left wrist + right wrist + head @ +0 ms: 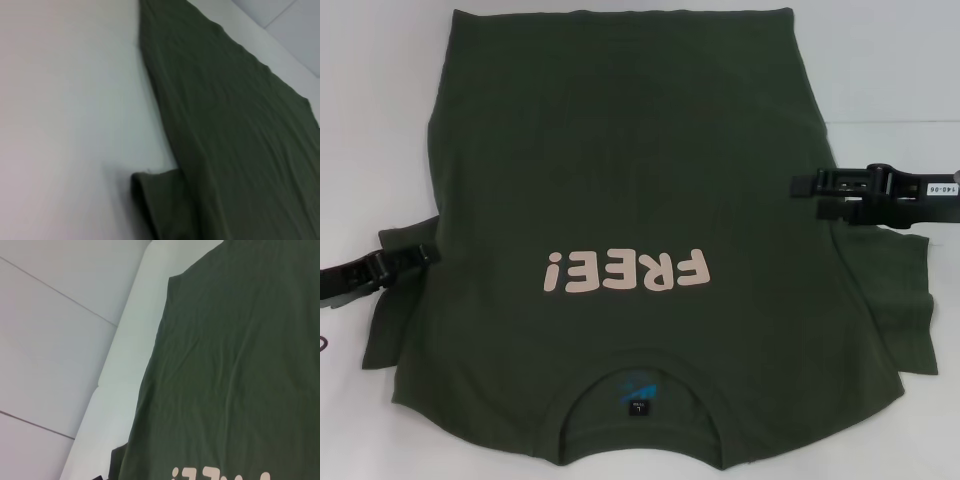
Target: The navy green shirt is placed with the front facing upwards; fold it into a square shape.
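**Observer:** Where's the shirt sitting for you right now?

**Operator:** I've got the navy green shirt [620,190] spread front-up on the white table [890,60], filling most of my head view. The collar [638,365] is at the near edge, closest to the robot body, with a small blue neck label [638,392] showing inside it. The hem lies at the far side. The pale pink "FREE!" print [626,272] reads upside down to me, across the chest just beyond the collar.

**Observer:** And the arms?

**Operator:** My left gripper [415,256] comes in from the left edge, low, with its tip at the shirt's left sleeve, right where the sleeve meets the body. From the head view I can't tell how wide its fingers are, or whether it has any cloth. The right gripper [805,184] reaches in from the right, a bit farther from the robot than the left one, with its tip over the shirt's right edge beyond the right sleeve [905,290]. That one is open, but I can't tell whether it's touching fabric.

**Observer:** Wrist cameras any help?

**Operator:** Not for the fingers. The left wrist view shows the shirt's side edge against the table and a folded bit of sleeve [160,205]. The right wrist view shows the body of the shirt and part of the print.
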